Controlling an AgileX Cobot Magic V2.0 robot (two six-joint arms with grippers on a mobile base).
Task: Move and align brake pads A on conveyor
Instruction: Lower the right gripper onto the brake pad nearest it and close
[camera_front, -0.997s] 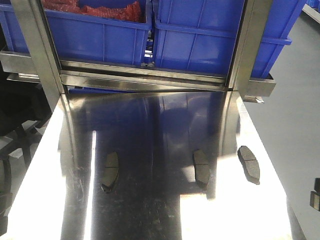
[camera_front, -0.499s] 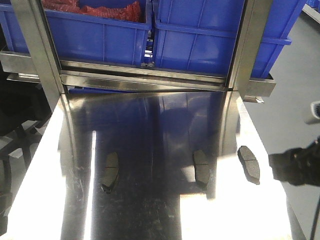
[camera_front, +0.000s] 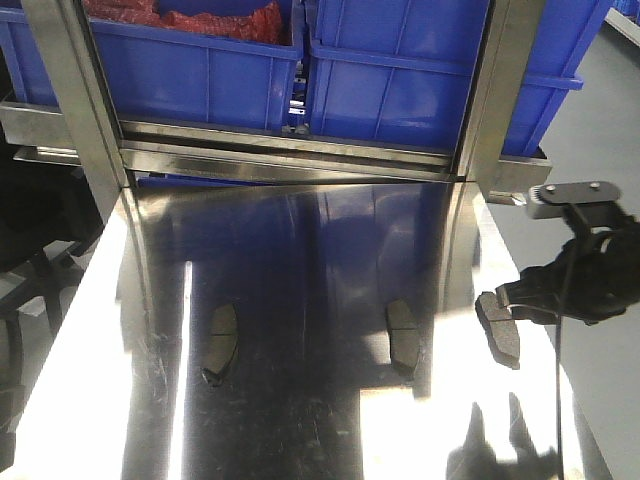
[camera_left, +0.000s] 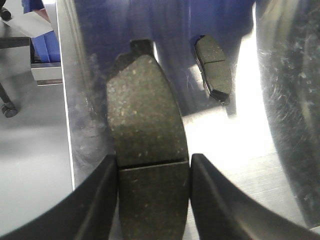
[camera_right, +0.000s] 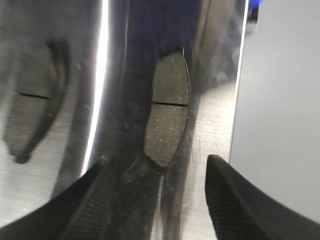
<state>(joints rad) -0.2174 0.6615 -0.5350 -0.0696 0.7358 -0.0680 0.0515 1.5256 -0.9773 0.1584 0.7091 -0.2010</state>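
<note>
Brake pads A (camera_left: 145, 125): one tight in left jaws, right jaws wide; red contents (camera_front: 200, 15) in blue crate (camera_front: 180, 75)

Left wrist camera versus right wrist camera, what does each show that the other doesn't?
Only left wrist: the left gripper closed on a dark-grey curved flat brake pad, plus a blue plastic bin. Only right wrist: the open right gripper, an ungripped grooved brake pad lying just ahead of it. Both: the shiny stainless-steel table, a neighbouring pad aside, grey floor.
</note>
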